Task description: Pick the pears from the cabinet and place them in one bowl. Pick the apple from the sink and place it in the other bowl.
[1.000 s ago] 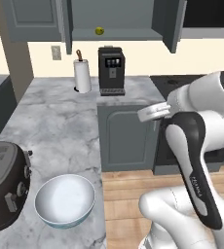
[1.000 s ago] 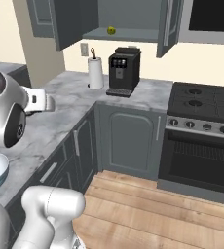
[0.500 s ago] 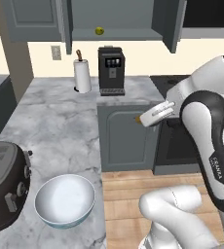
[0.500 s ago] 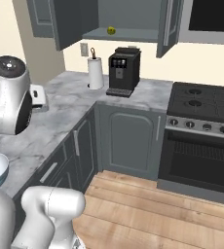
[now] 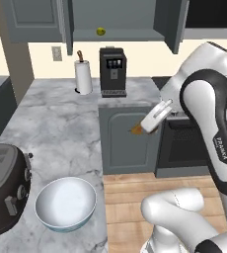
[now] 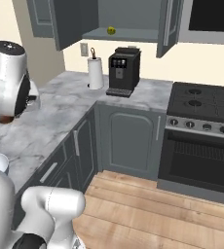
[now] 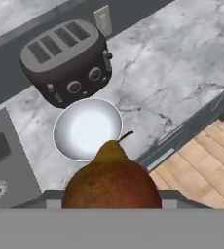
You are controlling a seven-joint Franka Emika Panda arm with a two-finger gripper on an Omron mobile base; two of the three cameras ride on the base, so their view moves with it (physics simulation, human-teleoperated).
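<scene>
A: Hand view is showing the red pear clamped in the gripper, hanging above the bowl beside the toaster.
B: Yellow pear is sitting on the cabinet shelf

Cream wall, marble counter, wood plank floor, black oven

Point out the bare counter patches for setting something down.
Widest free marble lies between paper towel roll, toaster and white bowl. A smaller strip lies right of the coffee machine, before the stove. Crowded: the toaster and bowl corner.
</scene>
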